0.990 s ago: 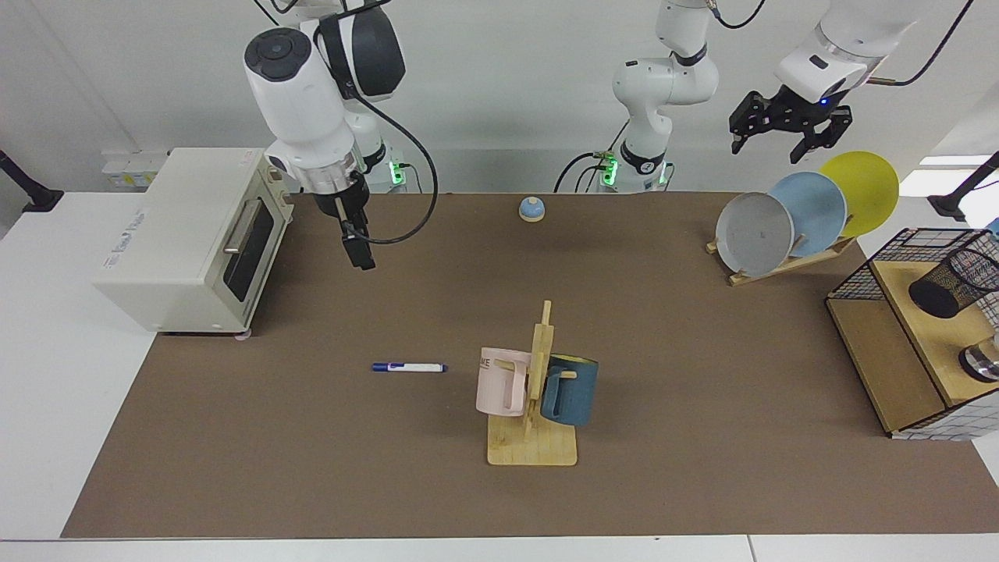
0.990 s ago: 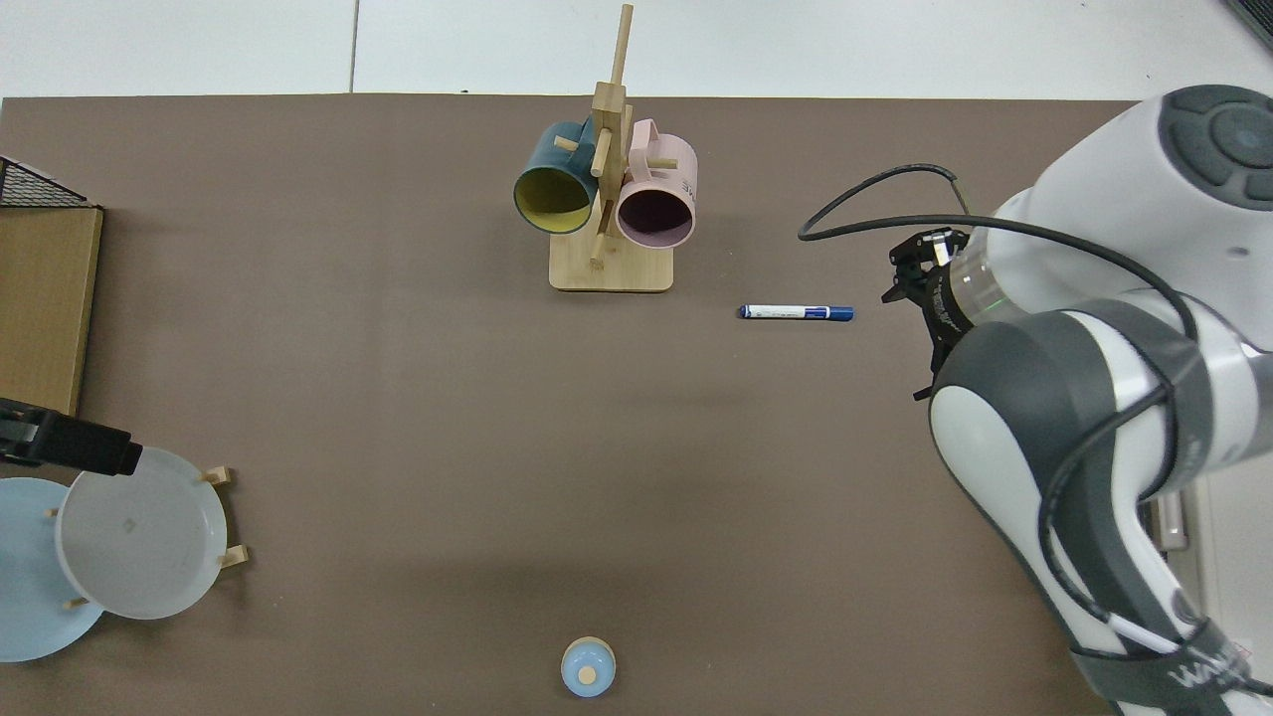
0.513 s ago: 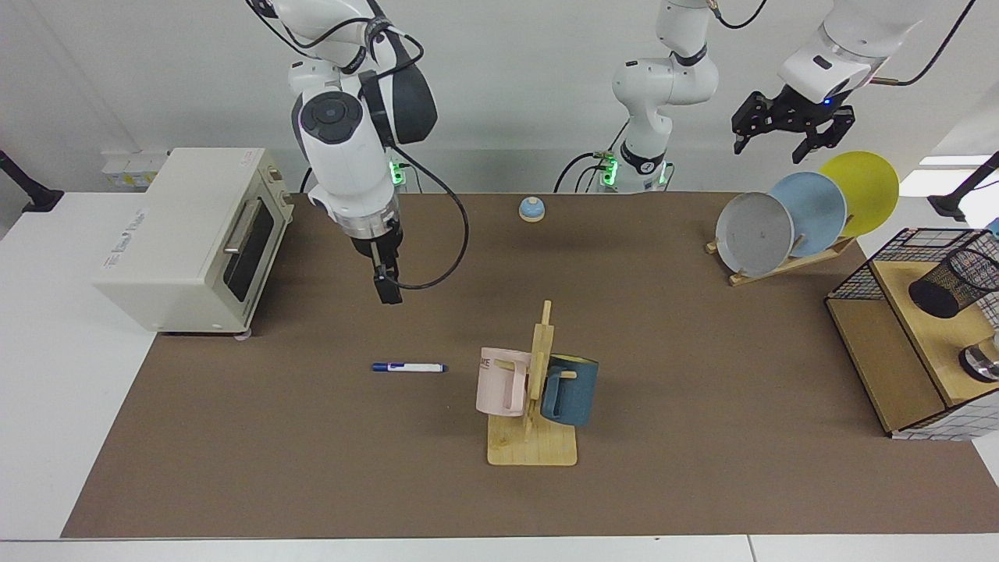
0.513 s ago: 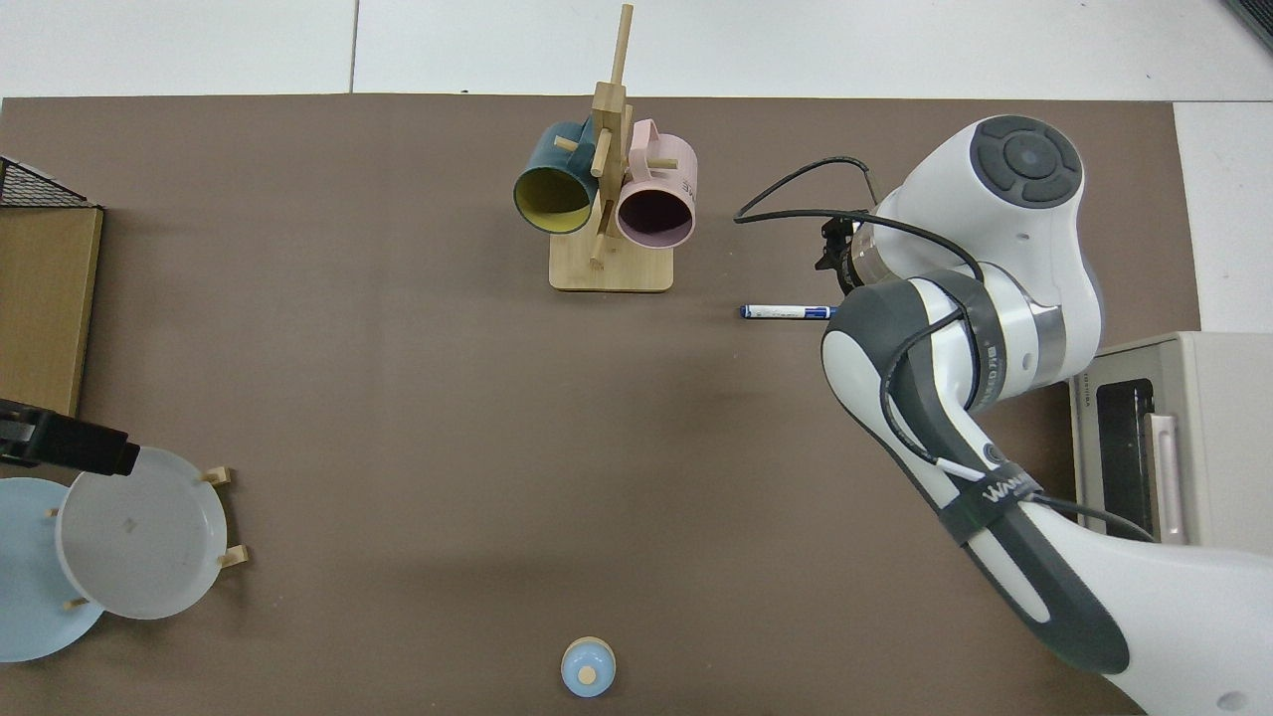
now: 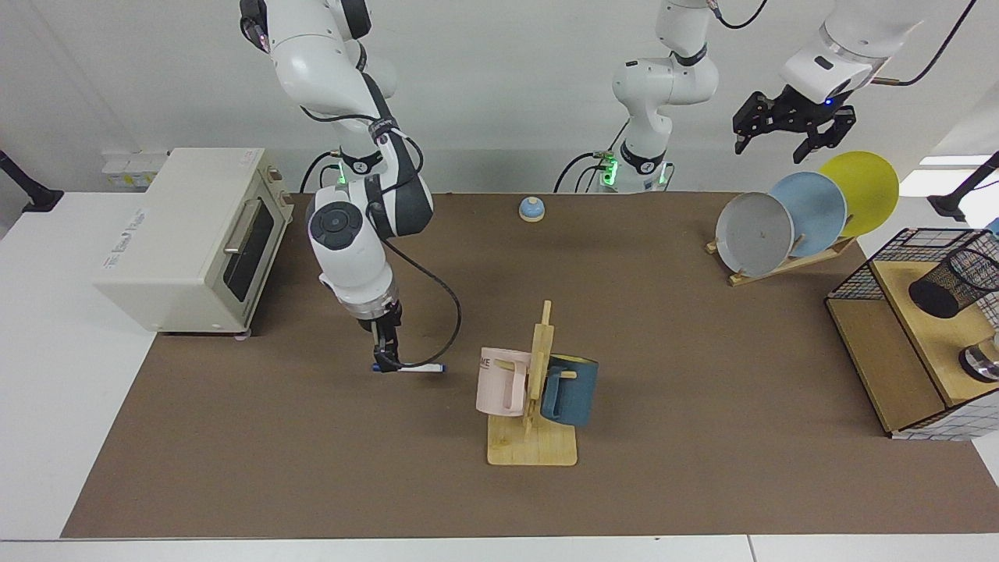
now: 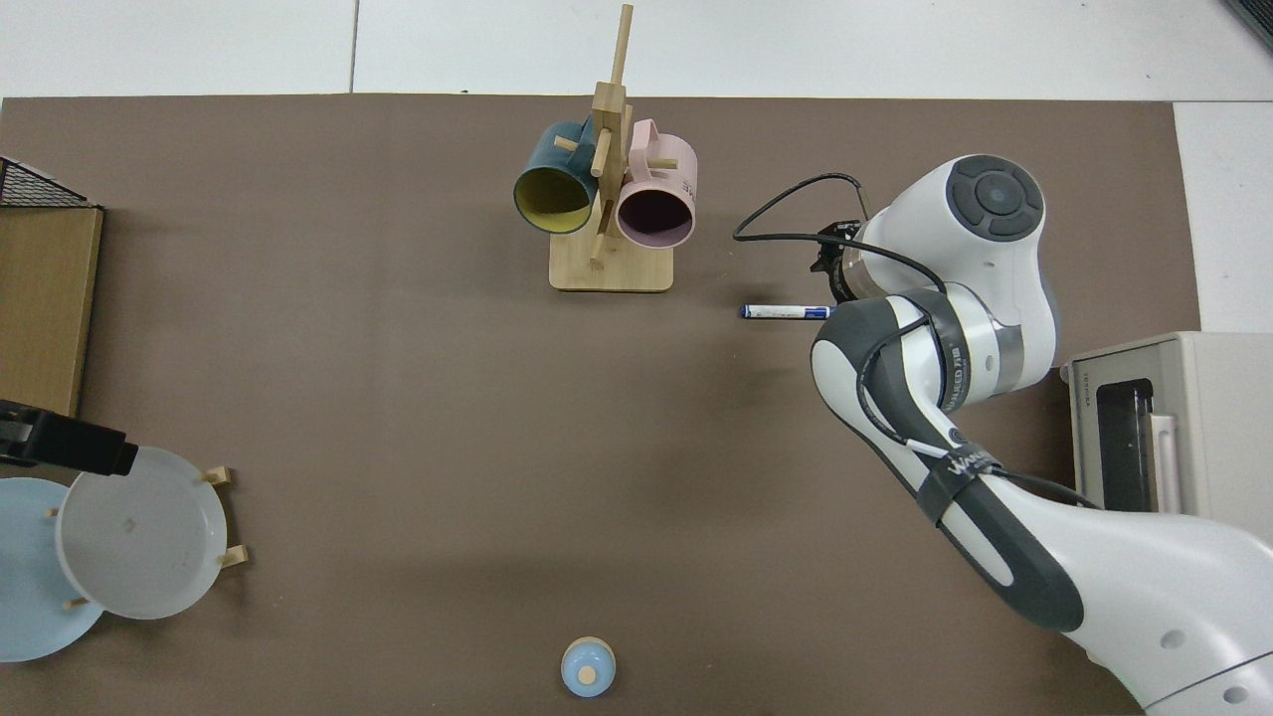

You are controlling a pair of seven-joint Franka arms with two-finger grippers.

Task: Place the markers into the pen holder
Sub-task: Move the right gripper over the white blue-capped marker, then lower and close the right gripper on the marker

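On the tabletop (image 5: 234, 468), the marker (image 5: 417, 368) lies flat, its capped end under the right end effector (image 5: 385, 361), whose finger spacing seems unreadable; left end effector (image 5: 790, 134) waits, spread.

My glossy white plastic arm (image 5: 343, 234) hangs over a matt brown table mat (image 5: 663, 328); nearby stand a pale wooden mug rack (image 5: 535, 437) and a black wire-mesh pen holder (image 5: 956, 282).

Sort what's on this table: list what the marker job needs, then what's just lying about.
Needed: marker; pen holder; right gripper, down at the marker's blue end.

Lying about: toaster oven; mug rack; plate rack; bell; left gripper, waiting above the plates.
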